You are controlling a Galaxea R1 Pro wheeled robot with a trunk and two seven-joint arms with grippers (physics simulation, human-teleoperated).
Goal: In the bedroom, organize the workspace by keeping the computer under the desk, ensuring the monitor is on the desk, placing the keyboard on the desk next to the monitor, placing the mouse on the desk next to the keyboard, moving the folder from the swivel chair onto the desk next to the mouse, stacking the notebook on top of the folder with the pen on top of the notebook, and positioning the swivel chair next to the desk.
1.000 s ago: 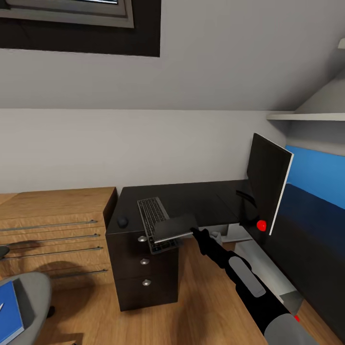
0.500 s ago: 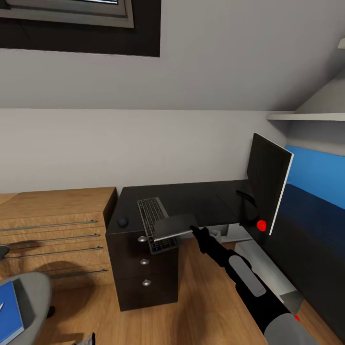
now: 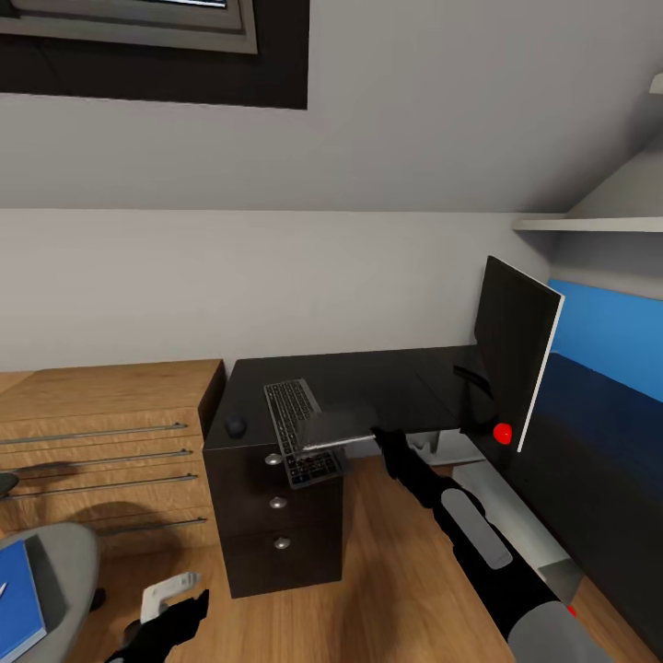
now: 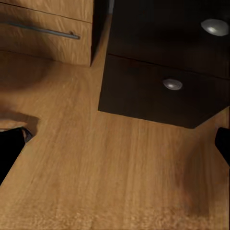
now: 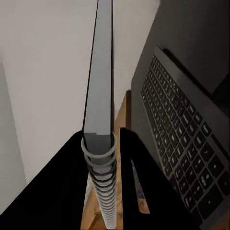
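Holding notebook (image 3: 336,429) above keyboard (image 3: 296,428), right gripper (image 3: 375,436) clamped.

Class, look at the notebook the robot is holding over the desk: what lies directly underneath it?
Under the notebook, held in the right gripper, lies the keyboard on the black desk. The keyboard's front end overhangs the desk edge. Its middle part is covered by the notebook.

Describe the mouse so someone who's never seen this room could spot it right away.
Find the black desk beside the oak drawers. At its near left corner, left of the keyboard, sits the mouse. It is a small rounded black lump, far smaller than the flat keyboard.
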